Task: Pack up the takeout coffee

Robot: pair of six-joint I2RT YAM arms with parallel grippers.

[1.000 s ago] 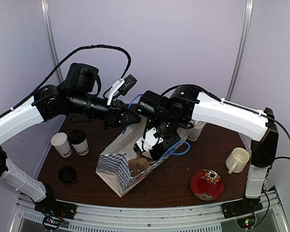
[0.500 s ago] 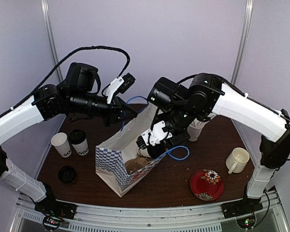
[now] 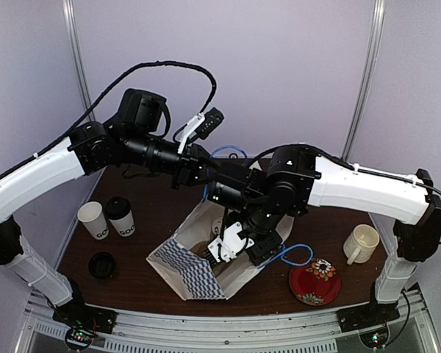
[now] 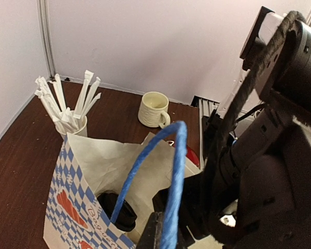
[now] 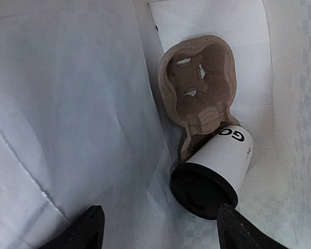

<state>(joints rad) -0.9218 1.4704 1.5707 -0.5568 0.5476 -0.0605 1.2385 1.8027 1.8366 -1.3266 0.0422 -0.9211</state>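
A white paper bag with blue checks [image 3: 195, 268] stands at the table's middle. My left gripper [image 3: 209, 168] is shut on its blue rope handle [image 4: 173, 176] and holds it up. My right gripper [image 5: 160, 233] is open inside the bag's mouth, seen from above [image 3: 231, 246]. Just below it a lidded "GO" coffee cup [image 5: 215, 168] leans tilted in a brown pulp carrier [image 5: 199, 83]. The right fingertip [image 5: 238, 228] is at the cup's lid. The cup's black lid also shows in the left wrist view [image 4: 116, 210]. Two more cups stand at the left, one unlidded [image 3: 94, 219] and one lidded [image 3: 120, 215].
A loose black lid [image 3: 101, 265] lies near the front left. A cream mug [image 3: 361, 243] and a red plate [image 3: 314, 279] sit at the right. A cup of white stirrer sticks [image 4: 70, 111] stands behind the bag. The bag's second blue handle [image 3: 298, 254] hangs free.
My right arm has dropped nearer and lower, its gripper now in the bag's mouth. My left gripper has moved right and up with the handle. The bag has shifted and opened wider.
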